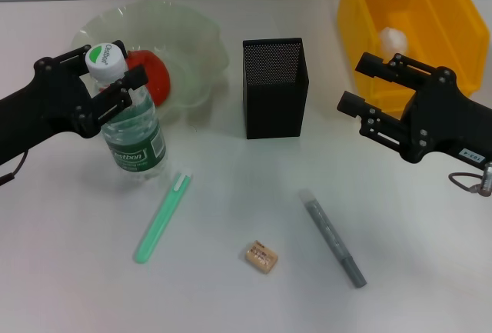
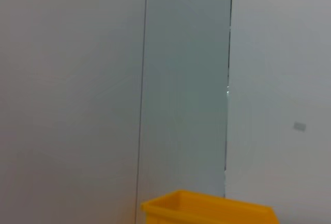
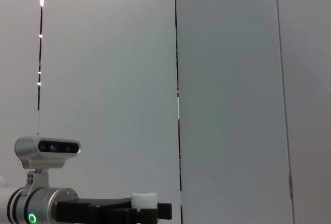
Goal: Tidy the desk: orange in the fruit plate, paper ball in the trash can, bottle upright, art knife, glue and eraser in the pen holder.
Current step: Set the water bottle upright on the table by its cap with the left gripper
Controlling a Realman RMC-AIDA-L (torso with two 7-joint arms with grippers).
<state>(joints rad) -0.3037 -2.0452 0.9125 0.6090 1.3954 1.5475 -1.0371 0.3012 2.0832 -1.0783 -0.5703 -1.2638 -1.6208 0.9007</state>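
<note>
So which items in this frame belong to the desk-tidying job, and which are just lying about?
Job items:
- bottle, upright, left gripper at its neck
- orange in the fruit plate
- paper ball in the trash can
- pen holder
- glue, eraser, art knife, all lying on the desk

Lying about:
- nothing; right gripper hovers open beside the trash can

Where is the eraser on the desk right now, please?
In the head view, the eraser lies on the near middle of the desk, between the glue on the robot's left and the art knife on its right.
</note>
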